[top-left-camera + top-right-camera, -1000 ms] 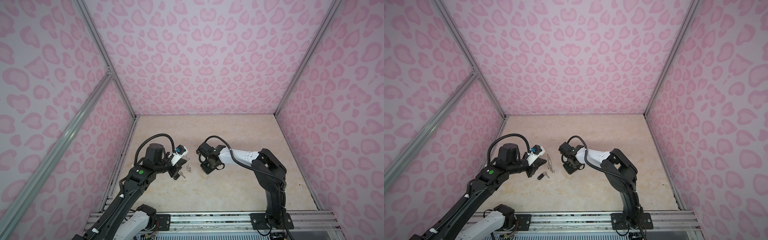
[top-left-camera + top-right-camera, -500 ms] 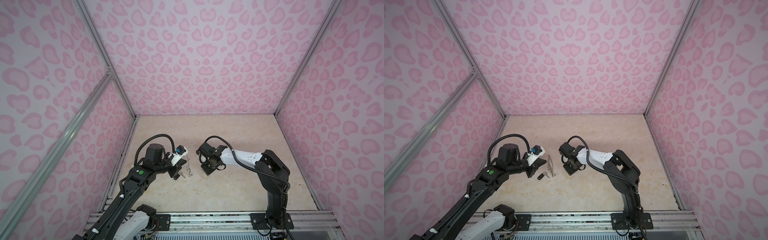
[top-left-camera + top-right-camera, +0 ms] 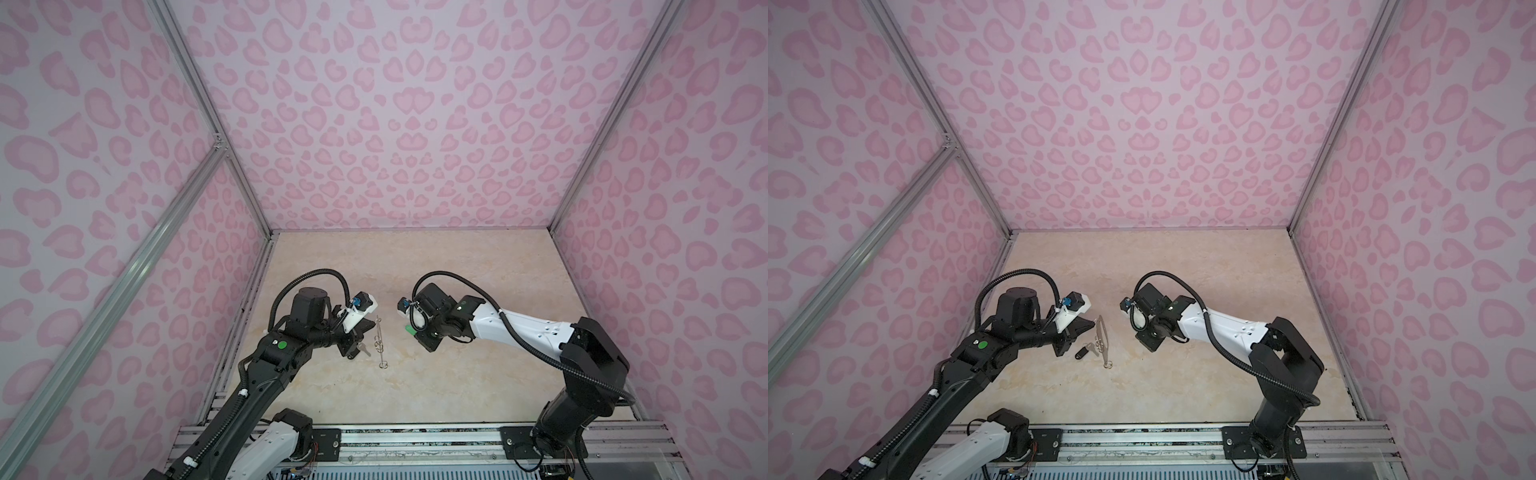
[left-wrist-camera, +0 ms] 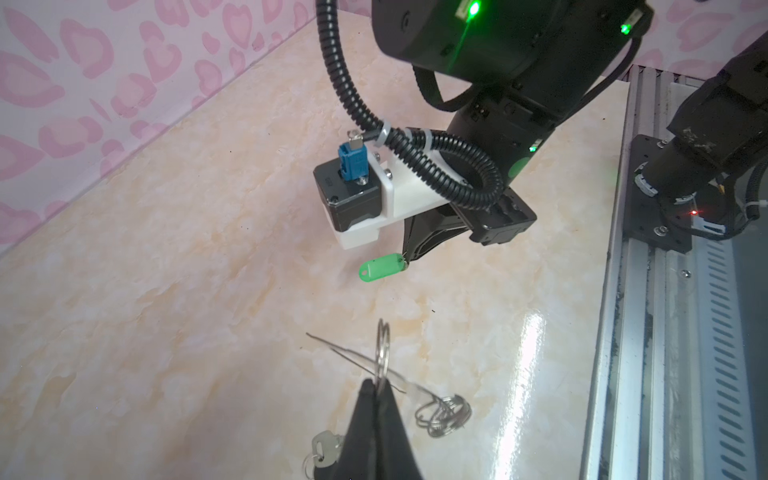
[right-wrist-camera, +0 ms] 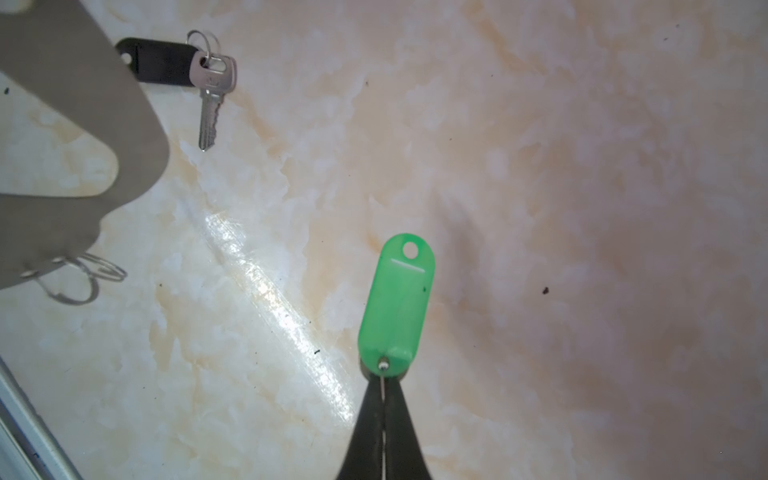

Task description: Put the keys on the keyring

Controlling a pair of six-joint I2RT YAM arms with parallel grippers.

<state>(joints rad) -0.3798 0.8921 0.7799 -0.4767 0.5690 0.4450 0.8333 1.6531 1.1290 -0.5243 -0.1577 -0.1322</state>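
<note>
1. keyring (image 3: 1101, 337) hangs on edge, tilted, from the left gripper over the left half of the table (image 3: 457, 386), roughly midway between far and near edges; its lowest wire rings (image 3: 1108, 365) hang free above the surface
2. black-tag key (image 5: 210, 79) lies flat just beside the plate, on the side toward the table's left edge; I can't tell if it's hooked on yet
3. left gripper (image 4: 376, 384) is clamped tight on the keyring where one split ring (image 4: 382, 347) stands up; can't tell if the pads bite the plate or only the ring
4. green-tag key (image 5: 397, 299) is pinched in the right gripper (image 5: 383, 374), jaws closed, with the tag poking straight out past the tips. It looks clear of the surface and sits well apart from the keyring, toward the table's middle; the metal blade isn't visible to me
5. step as I read it: carry the green key to that upstanding ring and thread it on
6. I'd hold the left arm rigid with no regrip, come in slow along the ring's plane, and steer by the left wrist view, which shows both ring and tag
7. lead with the key's own loop, not the tag
8. risks: the key may swivel in such a thin pinch, and the plate may swing from the left gripper if shoved sideways, so I wouldn't let go until the loop is clearly past the split
</note>
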